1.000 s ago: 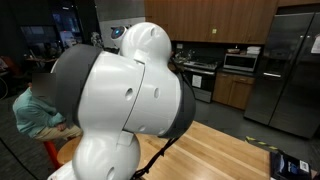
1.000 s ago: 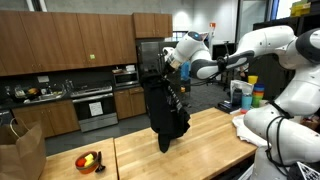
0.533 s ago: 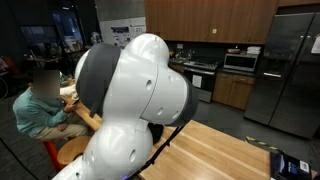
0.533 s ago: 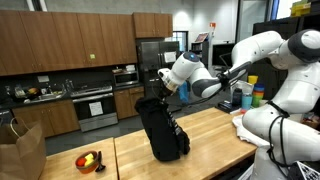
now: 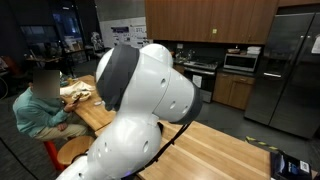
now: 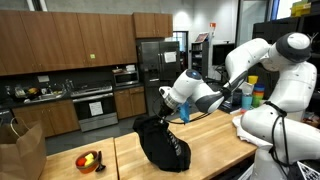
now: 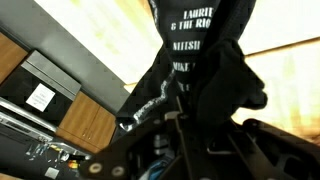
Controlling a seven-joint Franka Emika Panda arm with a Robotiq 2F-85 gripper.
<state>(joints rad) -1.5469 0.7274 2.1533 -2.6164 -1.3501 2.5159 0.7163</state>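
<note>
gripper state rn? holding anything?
Gripper: closed, holding the black garment by its top; the cloth's lower part rests bunched on the wooden table.

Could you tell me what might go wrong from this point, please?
1. The hand grips only a bunched part of the black garment, which sags in a heap onto the table; it might slip free or land crumpled.
2. The fruit bowl stands close by; a wide sweep could knock it.
3. The arm fills an exterior view, so little can be checked there.
</note>
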